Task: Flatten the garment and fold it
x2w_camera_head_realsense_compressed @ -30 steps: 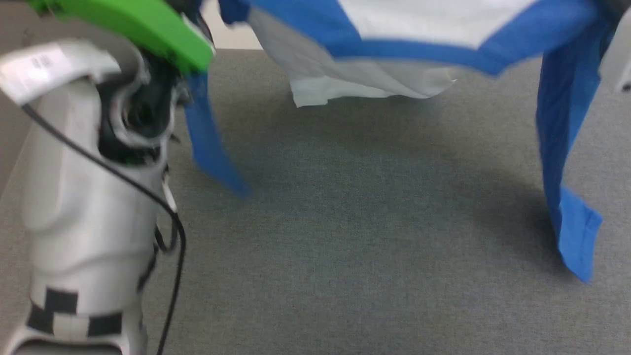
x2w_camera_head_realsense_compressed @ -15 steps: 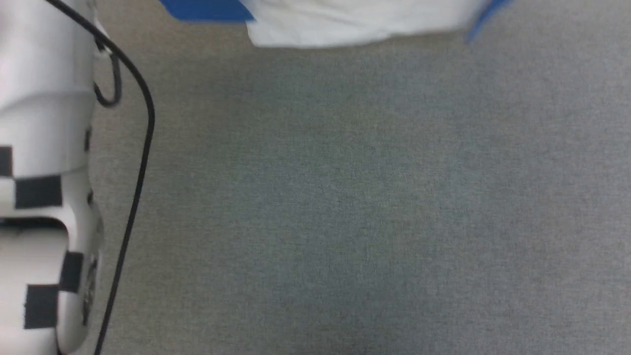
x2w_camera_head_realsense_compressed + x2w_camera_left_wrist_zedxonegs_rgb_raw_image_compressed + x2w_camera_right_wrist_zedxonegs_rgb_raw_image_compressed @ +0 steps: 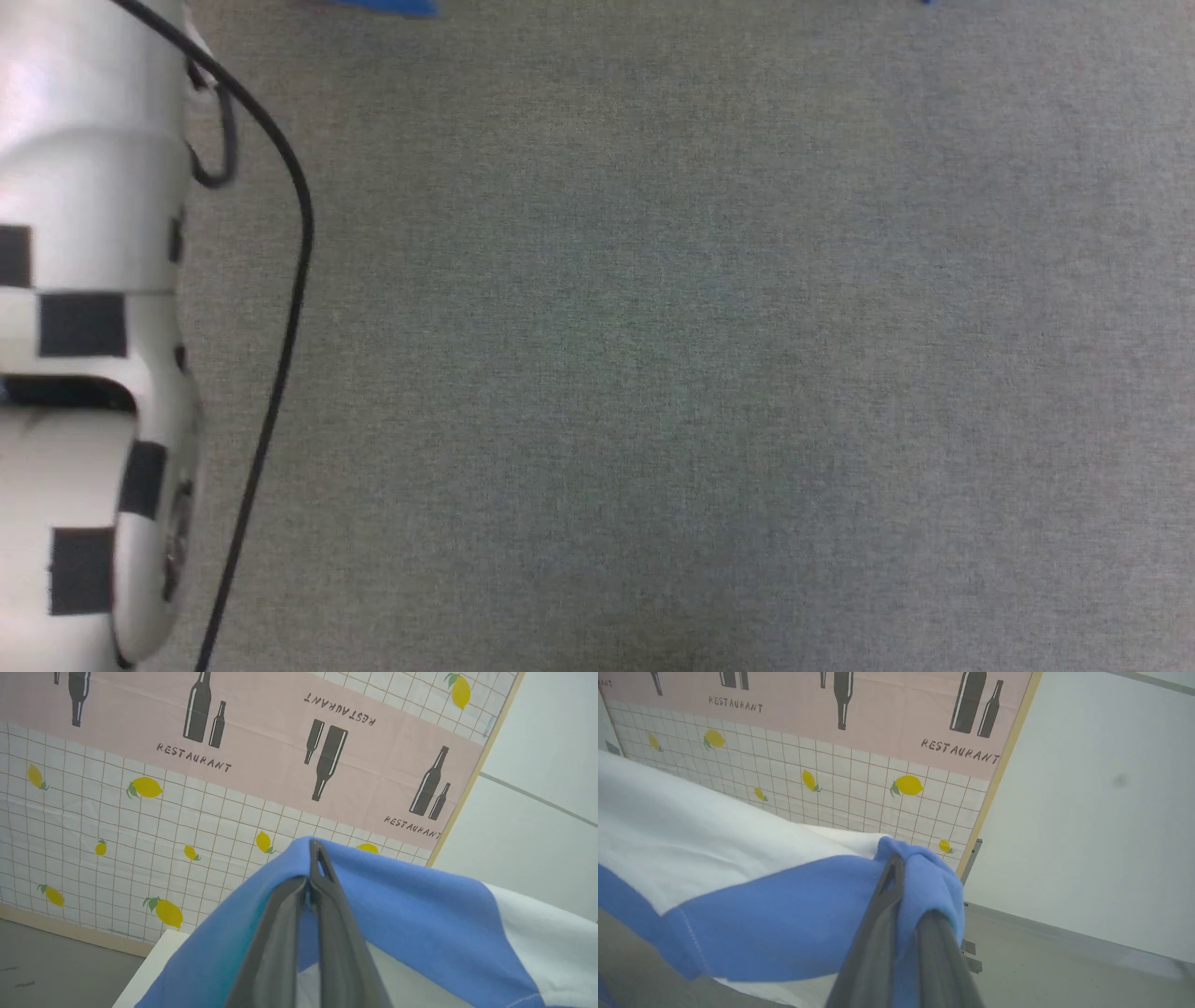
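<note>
Left gripper (image 3: pixel 312 873) clamped on blue band of garment (image 3: pixel 411 914), fingers together, cloth draped over tips. Right gripper (image 3: pixel 906 891) pinched tight on bunched blue cloth beside white body. Garment held up by both, in front of lemon-print sheet (image 3: pixel 140 826). Head view: blue sliver of garment at top edge, grey worktop (image 3: pixel 700 373) below, pale forearm (image 3: pixel 84 187) with black cable (image 3: pixel 289 280) at left

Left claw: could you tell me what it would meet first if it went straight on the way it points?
Past the garment it grips, the left claw points at the patterned wall panel with lemons and bottles. The way between looks free, though depth is unclear.
</note>
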Tool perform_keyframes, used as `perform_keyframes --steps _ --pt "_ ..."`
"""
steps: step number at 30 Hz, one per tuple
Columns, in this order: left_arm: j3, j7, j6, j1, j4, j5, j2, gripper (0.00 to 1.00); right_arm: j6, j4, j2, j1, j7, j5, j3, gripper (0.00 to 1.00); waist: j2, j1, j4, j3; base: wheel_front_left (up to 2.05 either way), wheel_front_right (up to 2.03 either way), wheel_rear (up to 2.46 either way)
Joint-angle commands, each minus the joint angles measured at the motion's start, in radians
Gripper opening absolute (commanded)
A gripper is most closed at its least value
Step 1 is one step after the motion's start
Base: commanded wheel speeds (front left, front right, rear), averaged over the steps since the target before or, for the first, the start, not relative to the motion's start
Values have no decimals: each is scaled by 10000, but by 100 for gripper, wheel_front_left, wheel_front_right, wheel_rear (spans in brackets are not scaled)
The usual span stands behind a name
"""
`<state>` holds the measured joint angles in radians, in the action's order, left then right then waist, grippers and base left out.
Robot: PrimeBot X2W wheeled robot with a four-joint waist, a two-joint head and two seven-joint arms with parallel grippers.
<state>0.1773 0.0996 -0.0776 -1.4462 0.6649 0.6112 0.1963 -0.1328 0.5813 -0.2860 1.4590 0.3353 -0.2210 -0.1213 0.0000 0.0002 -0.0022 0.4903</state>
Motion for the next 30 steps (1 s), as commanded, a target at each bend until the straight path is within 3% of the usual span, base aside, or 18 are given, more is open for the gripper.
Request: perform_keyframes --steps 1,6,11,16,20,30 --pt "-16 135 128 437 189 181 -28 0 21 25 -190 -483 -148 -218 -92 0 0 -2 93 -117 0 0 0" --pt "116 424 588 1614 666 401 -256 0 21 -260 -642 -2044 -586 -1059 -462 0 0 -2 323 -723 0 0 0" --pt "240 740 1021 3584 735 613 -348 0 21 -1009 -1022 -4559 -1162 -2077 -581 0 0 -2 486 -1938 0 0 0" --pt "203 753 1104 6019 151 924 -273 0 21 -1912 -949 -7517 -1348 -2810 -340 0 0 -2 551 -3069 0 0 0" --pt "27 436 787 8315 -839 1354 -265 0 21 -2569 -535 -9854 -1206 -3061 265 0 0 -2 538 -3730 0 0 0" --pt "116 -1480 -878 13386 -3317 1981 -200 0 21 -3435 619 -13984 -165 -2310 2142 0 0 -2 571 -4533 0 0 0"
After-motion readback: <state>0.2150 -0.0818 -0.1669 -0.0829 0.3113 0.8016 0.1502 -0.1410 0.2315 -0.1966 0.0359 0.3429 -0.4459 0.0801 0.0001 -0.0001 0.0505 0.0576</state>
